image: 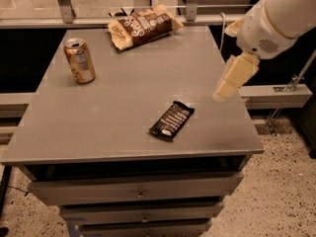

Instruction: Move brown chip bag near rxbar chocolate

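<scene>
Nothing is done yet: the crinkly brown chip bag [143, 26] lies untouched well left of and beyond my cream pincer [232, 78], which is wide open, far from the flat black-wrapped rxbar chocolate [172, 121].

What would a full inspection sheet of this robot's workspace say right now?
Surface: grey table top, drawers beneath.
Job's things: brown chip bag lying at the far edge; chocolate bar flat near the front right, well apart from it.
Clutter: soda can upright, far left.
Grippers: gripper hangs by the table's right edge, touching nothing.
Cables: possibly a thin pale wire behind the far right corner.
Surroundings: speckled floor, metal rails behind.
</scene>
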You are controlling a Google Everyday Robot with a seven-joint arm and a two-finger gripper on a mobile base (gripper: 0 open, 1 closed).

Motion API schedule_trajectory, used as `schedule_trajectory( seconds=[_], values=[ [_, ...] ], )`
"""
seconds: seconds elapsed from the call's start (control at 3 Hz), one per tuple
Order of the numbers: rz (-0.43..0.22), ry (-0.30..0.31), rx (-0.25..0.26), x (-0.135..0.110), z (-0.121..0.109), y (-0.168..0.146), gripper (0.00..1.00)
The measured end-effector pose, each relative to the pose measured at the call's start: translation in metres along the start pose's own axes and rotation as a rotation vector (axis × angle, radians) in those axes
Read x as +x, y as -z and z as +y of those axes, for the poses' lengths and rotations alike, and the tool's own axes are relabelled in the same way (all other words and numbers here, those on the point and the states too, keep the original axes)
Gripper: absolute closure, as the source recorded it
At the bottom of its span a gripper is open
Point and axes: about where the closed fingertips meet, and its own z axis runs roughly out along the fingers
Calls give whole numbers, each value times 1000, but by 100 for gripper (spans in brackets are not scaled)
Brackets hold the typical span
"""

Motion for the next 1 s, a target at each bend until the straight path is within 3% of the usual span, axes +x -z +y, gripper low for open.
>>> schedule_trajectory(
  seconds=[0.67,1.0],
  values=[
    [-336,-41,132,-97,-114,-68,0],
    [-336,-41,132,-97,-113,-68,0]
  ],
)
